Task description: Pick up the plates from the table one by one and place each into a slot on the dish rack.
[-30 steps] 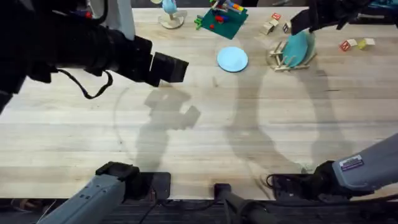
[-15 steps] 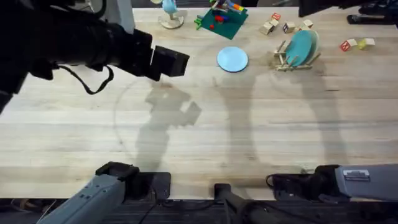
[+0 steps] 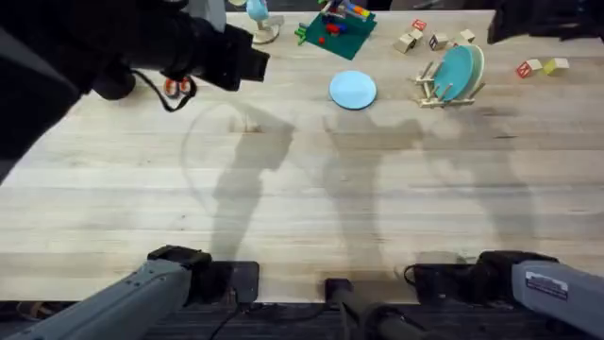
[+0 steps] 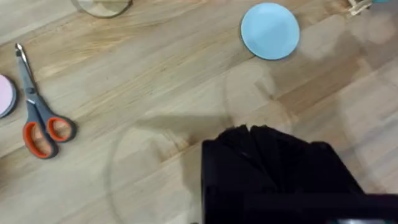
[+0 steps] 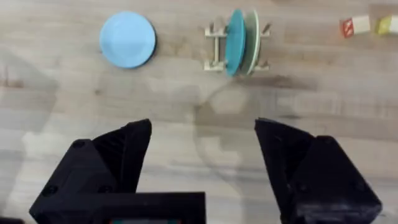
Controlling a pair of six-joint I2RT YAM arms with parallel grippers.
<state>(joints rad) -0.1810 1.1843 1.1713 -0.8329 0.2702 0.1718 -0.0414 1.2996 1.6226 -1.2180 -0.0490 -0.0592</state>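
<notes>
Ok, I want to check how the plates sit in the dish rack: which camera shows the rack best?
The right wrist view: the dish rack appears whole, the teal plate and a cream plate upright in its slots. The overhead view shows it farther off, at the table's far right. The left wrist view catches a corner at its edge.
</notes>
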